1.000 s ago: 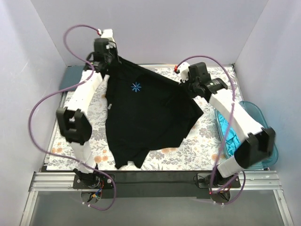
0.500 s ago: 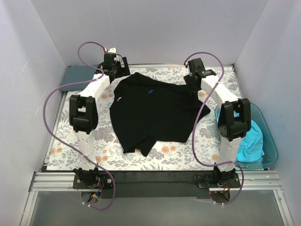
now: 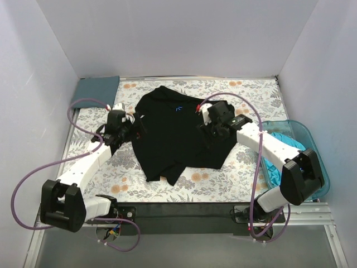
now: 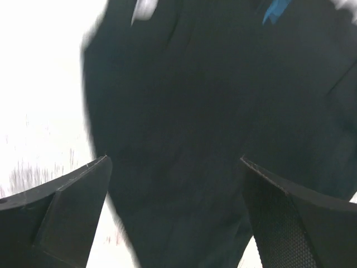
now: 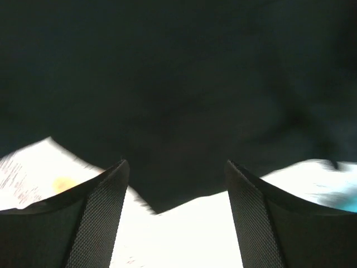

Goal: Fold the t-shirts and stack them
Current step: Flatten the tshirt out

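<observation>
**Stock at hand: one black tee laid out, both tools unloaded**

- Black t-shirt (image 3: 175,134): lies spread on the floral cloth (image 3: 217,178), mid-desk and nearer the far edge. It is rumpled, and its near hem is bunched towards the near-left. It has a small blue mark on the chest. My right arm covers its right-hand edge.
- My left tool (image 4: 174,167): well above the desk, over the tee's left edge, its fingers spread wide with nothing between them. The wrist view is blurred, showing only dark cloth and a white-washed patch of desk.
- My right tool (image 5: 174,166): over the tee's right part, its fingers apart and gripping nothing. From above it is hard to pick out against the black cloth.
- Slate blue-grey t-shirt (image 3: 97,89): flat at the far-left corner of the desk, well apart from the black one.
- Turquoise t-shirt (image 3: 272,164): in the teal tub (image 3: 305,134) at the desk's right edge, mostly hidden behind my right arm, so I cannot tell how it lies.
</observation>
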Robot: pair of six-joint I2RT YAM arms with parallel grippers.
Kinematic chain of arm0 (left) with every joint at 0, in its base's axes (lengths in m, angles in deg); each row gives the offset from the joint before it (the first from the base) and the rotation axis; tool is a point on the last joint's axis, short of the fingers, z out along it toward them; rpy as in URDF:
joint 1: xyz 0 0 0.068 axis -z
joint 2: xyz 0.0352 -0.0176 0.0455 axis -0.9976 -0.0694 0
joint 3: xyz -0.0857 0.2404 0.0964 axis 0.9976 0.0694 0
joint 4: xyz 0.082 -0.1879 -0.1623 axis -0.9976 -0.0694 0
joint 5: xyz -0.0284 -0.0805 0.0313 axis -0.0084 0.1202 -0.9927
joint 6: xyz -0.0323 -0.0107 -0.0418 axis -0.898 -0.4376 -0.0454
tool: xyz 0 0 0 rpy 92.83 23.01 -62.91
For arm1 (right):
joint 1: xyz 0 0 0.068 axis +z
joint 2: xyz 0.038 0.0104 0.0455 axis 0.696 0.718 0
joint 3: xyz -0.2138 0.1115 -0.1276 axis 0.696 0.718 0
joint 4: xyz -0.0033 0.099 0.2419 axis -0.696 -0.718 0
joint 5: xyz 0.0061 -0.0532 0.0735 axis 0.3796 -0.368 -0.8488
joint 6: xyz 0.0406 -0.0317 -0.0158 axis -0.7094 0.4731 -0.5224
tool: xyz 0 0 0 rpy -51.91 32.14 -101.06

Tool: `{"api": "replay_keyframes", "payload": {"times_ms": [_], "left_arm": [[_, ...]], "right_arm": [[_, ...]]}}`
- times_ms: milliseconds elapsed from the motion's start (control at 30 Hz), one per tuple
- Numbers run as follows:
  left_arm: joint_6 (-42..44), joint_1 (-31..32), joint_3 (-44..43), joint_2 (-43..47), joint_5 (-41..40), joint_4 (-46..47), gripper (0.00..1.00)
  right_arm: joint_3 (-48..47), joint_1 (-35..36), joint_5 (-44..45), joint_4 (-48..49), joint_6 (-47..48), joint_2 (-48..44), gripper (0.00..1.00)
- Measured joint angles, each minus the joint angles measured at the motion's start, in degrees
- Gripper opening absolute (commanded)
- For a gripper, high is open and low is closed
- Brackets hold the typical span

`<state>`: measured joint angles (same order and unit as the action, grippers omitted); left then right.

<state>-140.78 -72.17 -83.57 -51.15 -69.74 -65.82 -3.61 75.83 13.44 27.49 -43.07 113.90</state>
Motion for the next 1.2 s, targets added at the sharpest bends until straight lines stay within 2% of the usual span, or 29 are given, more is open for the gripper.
{"api": "replay_keyframes", "payload": {"times_ms": [67,133,267,500,600,900,1033,1133,1200], "left_arm": [[-2.67,0.79,6.49,3.69,0.63,-1.53,0.81],[-4.83,1.20,11.39,6.32,1.03,-2.97,0.79],[-8.66,2.23,16.98,9.57,1.33,-6.03,0.72],[-13.27,5.90,20.15,9.68,2.62,-6.49,0.56],[-14.62,7.72,20.76,7.96,2.60,-6.49,0.53],[-17.59,11.32,20.72,2.78,-0.98,-4.33,0.33],[-18.64,11.85,20.74,1.33,-2.47,-2.29,0.17],[-19.21,11.89,20.74,0.42,-3.32,-1.14,0.00],[-19.26,11.96,20.74,0.22,-3.74,-0.57,0.00]], "right_arm": [[3.39,4.26,-1.29,0.09,-1.25,-0.26,0.58],[6.49,7.04,-2.43,0.09,-2.60,-0.15,0.57],[10.43,9.07,-3.34,-0.02,-4.63,-0.15,0.56],[12.83,10.01,-3.54,0.83,-6.14,-0.15,0.56],[12.96,10.03,-3.48,0.98,-6.16,-0.09,0.56],[13.53,10.03,-1.49,2.36,-6.10,2.89,0.55],[13.92,10.03,-0.87,2.47,-5.92,4.57,0.55],[13.92,10.03,-0.59,3.17,-5.84,5.51,0.55],[13.92,10.03,-0.39,3.65,-5.68,6.21,0.55]]}}
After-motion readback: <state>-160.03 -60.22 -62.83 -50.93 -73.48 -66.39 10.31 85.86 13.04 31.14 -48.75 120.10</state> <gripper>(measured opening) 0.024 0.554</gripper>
